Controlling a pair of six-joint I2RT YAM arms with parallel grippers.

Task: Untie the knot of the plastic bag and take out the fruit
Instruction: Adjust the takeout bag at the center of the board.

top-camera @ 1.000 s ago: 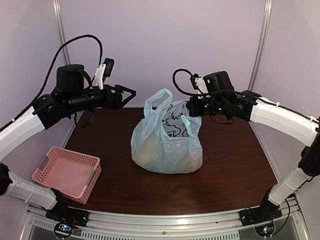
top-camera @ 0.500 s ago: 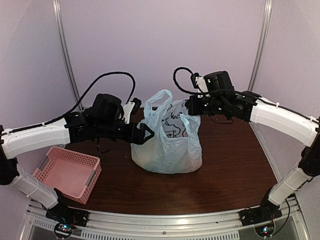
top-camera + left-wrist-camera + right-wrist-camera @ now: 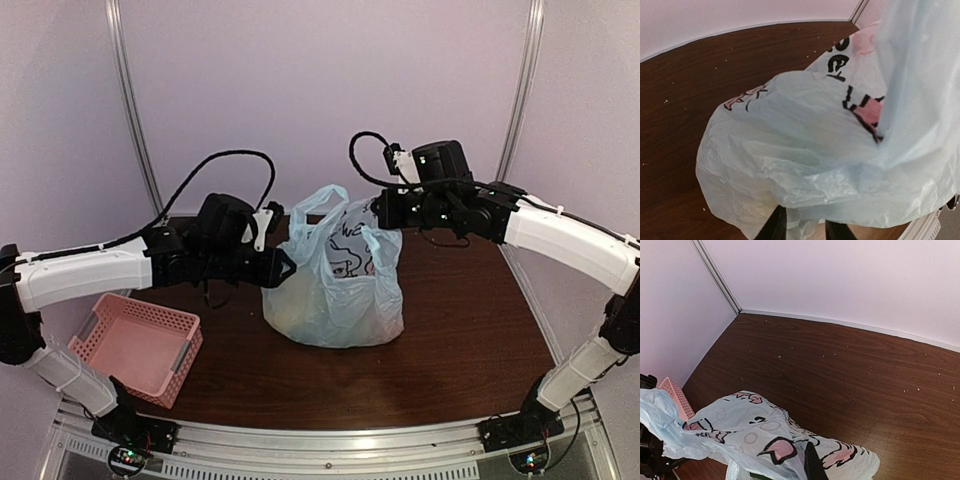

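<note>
The pale blue plastic bag (image 3: 335, 290) stands mid-table, printed with dark and pink cartoons. Its two handle loops stand apart, and no knot shows. The fruit shows only as a faint yellow bulge (image 3: 288, 315) low through the film. My left gripper (image 3: 287, 268) is against the bag's left side. In the left wrist view its fingers (image 3: 774, 227) stand a little apart with a loose fold of the bag (image 3: 805, 165) between them. My right gripper (image 3: 384, 214) holds the right handle loop up from behind. One dark finger (image 3: 813, 465) shows among the film (image 3: 740, 432).
A pink perforated basket (image 3: 135, 345) sits at the near left of the dark wood table (image 3: 470, 330). Pale walls and metal corner posts close the back and sides. The left arm's cable arcs above its wrist.
My left arm came down from the back left to the bag's left side, and its wide jaws have narrowed round the plastic. The right arm and bag have barely moved.
</note>
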